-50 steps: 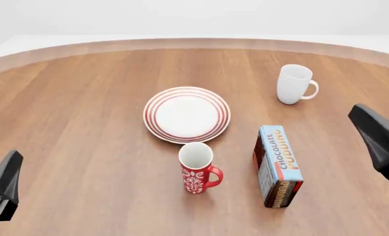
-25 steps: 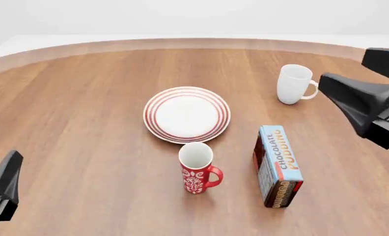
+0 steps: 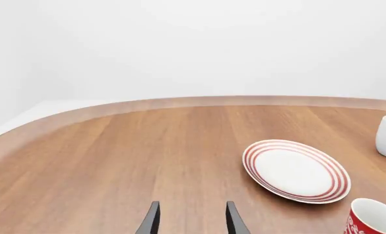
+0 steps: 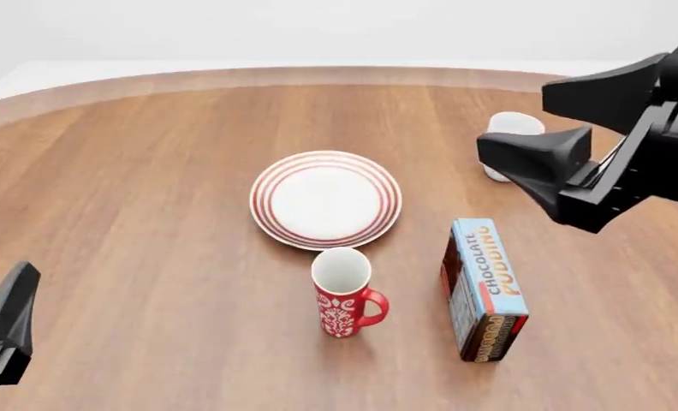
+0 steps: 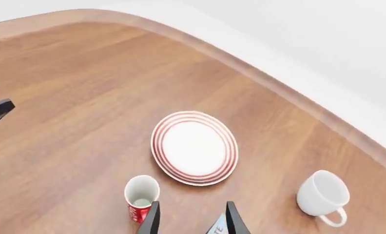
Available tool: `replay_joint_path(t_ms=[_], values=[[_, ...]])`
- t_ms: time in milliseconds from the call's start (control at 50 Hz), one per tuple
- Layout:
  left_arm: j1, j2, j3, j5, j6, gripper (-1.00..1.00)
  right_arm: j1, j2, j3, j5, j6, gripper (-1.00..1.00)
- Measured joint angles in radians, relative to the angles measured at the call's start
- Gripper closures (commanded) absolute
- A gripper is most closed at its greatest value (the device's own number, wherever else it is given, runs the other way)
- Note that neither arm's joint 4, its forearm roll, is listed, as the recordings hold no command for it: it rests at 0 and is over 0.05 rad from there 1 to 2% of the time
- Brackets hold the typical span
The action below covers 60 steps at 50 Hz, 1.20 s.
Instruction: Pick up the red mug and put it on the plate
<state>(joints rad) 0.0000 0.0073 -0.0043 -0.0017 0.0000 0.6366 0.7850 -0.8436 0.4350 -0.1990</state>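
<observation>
Left gripper (image 3: 189, 222): low at the near left of the table (image 4: 145, 214), fingers spread with bare wood between them, touching nothing.
Plate (image 4: 325, 199): mid-table, bare, well right of the left gripper.
Red mug (image 4: 344, 293): upright just in front of the plate, handle to the right, far from both grippers.
Pudding box (image 4: 484, 288): right of the red mug.
White mug (image 4: 510, 128): partly hidden behind the right arm.
Right gripper (image 5: 190, 218): raised over the right side, fingers apart and seemingly holding nothing.
</observation>
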Motion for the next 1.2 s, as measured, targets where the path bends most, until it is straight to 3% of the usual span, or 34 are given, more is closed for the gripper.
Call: replay_joint_path(t_ms=[440, 1200], values=[[0.000, 0.000, 0.000, 0.000, 0.000, -1.00, 0.044, 0.078, -0.047, 0.100, -0.016, -1.00], [0.000, 0.000, 0.000, 0.000, 0.000, -1.00, 0.164, 0.214, -0.006, 0.056, 0.031, -1.00]])
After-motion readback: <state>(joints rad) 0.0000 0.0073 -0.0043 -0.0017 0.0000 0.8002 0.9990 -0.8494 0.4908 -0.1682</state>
